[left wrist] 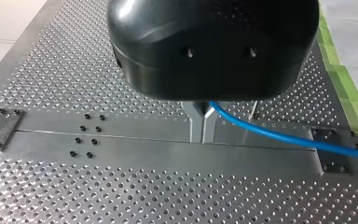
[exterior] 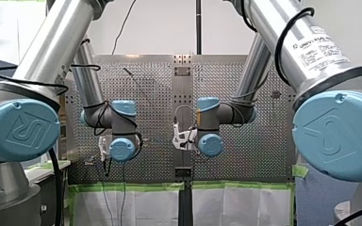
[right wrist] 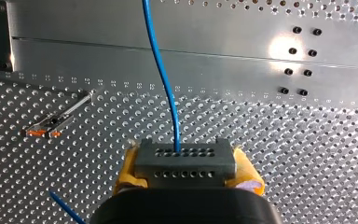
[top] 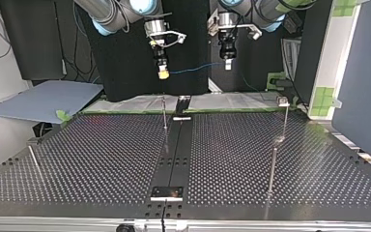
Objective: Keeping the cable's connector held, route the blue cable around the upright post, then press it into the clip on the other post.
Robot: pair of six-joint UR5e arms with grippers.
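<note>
In the right wrist view my right gripper (right wrist: 185, 164) is shut with its yellow pads (right wrist: 128, 170) on a grey multi-hole connector (right wrist: 184, 158). The blue cable (right wrist: 161, 65) leaves the connector and runs ahead over the perforated table. In the left wrist view my left gripper (left wrist: 203, 139) is shut on the blue cable (left wrist: 279, 136) with its metal fingers (left wrist: 196, 123). In the top view both grippers hang high above the table: my right gripper (top: 163, 72) at the left, my left gripper (top: 227, 64) at the right, the cable (top: 193, 69) stretched between them. A thin upright post (top: 164, 115) stands below my right gripper.
A taller post with a clip on top (top: 283, 101) stands at the top view's right, with another thin post (top: 273, 166) nearer the camera. A short rod (top: 35, 162) stands at the top view's left. A flat centre rail (top: 176, 150) runs across the perforated table (top: 101, 159).
</note>
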